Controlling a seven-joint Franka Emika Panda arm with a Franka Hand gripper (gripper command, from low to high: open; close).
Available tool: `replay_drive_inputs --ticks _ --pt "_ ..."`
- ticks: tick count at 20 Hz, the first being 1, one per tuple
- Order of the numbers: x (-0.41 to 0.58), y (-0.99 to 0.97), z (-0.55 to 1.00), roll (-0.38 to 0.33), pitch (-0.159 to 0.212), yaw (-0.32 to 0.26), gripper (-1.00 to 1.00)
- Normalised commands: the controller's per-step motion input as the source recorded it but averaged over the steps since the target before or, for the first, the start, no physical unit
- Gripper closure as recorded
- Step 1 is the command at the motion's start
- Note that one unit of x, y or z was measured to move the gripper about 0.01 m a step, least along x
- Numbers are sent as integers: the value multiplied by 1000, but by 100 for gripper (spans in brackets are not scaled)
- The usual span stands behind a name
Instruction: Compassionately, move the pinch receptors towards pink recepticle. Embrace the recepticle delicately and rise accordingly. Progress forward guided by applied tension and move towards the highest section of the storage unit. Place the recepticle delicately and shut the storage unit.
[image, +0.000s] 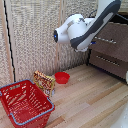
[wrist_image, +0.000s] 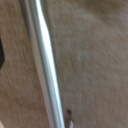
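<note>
silver bar handle (wrist_image: 45, 65) close to wrist camera (blurred) | brown drawer front (wrist_image: 95, 55) behind | fingers' opening: cannot tell

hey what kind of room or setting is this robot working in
Probably a staged home-like room, perhaps simulated. A dark brown wooden dresser with silver bar handles stands on a light plank wood floor, with pale panelled walls behind. A red plastic basket and a red bowl sit on the floor.
</note>
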Motion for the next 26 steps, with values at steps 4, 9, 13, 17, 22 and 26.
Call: replay_drive_inputs --ticks 4,9,13,17,22,26 --pt "29 -416 0 0 111 131 100" --pt "5 -238 0 -56 77 53 100" --pt "-9 -124 0 -102 46 6 100" --pt "2 -111 25 -102 61 0 100" --pt "90 -350 258 -104 175 13 100" --pt "57 -559 353 -95 183 41 100"
